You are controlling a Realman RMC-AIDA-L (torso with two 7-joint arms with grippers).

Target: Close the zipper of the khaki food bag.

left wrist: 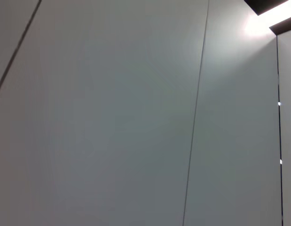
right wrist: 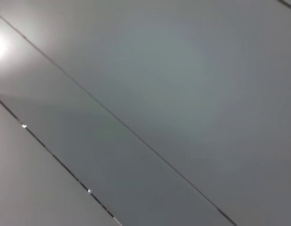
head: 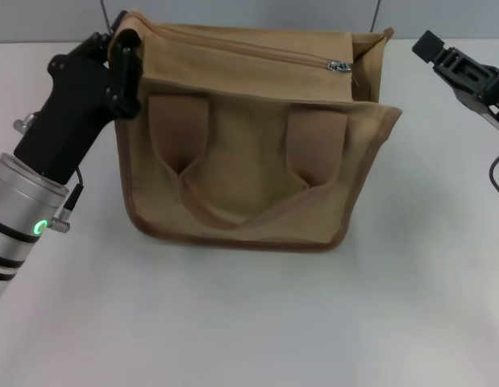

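Head view —
A: Where's the zipper?
B: Its pull sits near the khaki food bag's right end, mid-worktop.
A: Claws?
B: Left claw clenched on the bag's left corner; right claw nearby, grip unclear. Bracing now; next, let go of the corner.

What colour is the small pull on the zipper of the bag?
Silver metal. The pull sits at the right end of the tan zipper, best seen in the head view.

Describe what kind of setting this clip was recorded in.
Probably a lab or test bench rather than a home: a bare white table holding only the khaki food bag, with plain grey wall panels behind. The left end effector grips the bag's corner; the right end effector hovers nearby.
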